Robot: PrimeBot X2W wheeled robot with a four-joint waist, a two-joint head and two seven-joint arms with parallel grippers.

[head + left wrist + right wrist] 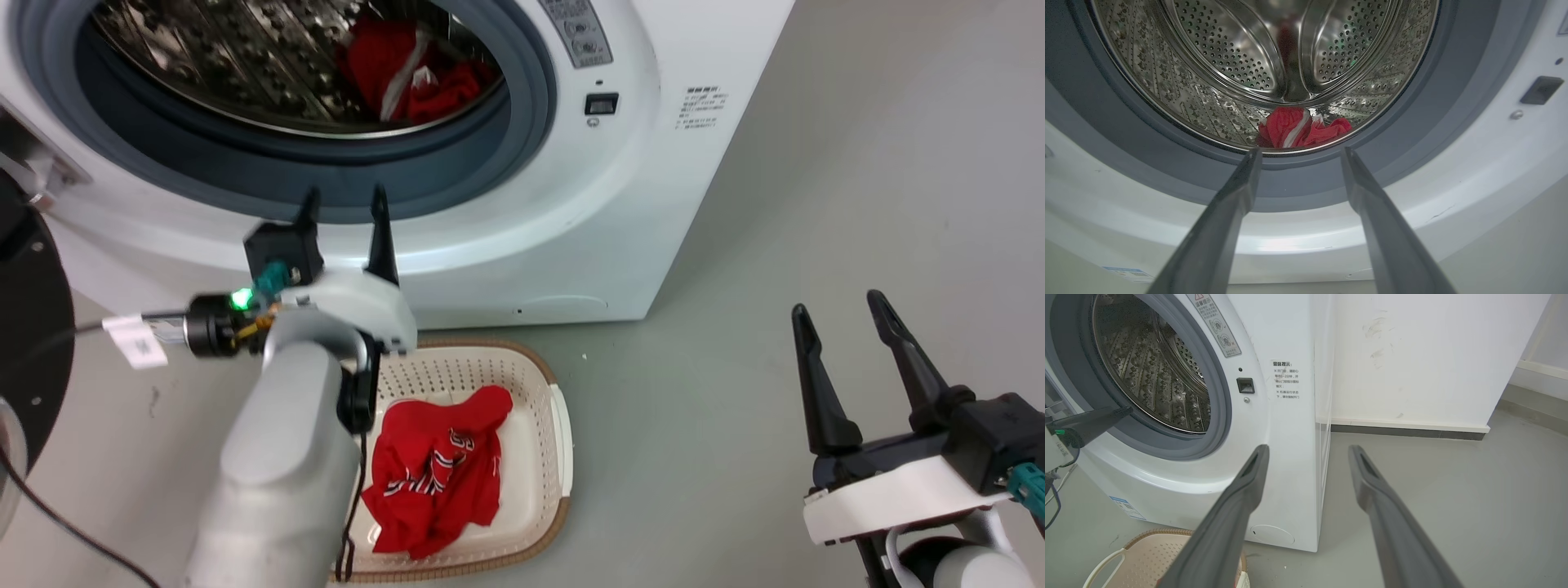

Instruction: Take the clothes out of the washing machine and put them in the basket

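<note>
Left gripper (343,204): fingers apart, empty, at the grey gasket (526,122) of the washing machine (653,204). Right gripper (841,322): apart, empty, over the bare grey floor (816,163). One red garment (408,69) low in the drum (245,65). Red jersey (437,474) in the basket (563,441), just before the machine. Scuffed white wall (1412,355) behind.

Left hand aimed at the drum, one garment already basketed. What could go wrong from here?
The left hand, open, may snag the grey gasket reaching the red garment lying low behind it. The bunch is small; a partial pinch could drop it short of the basket.
</note>
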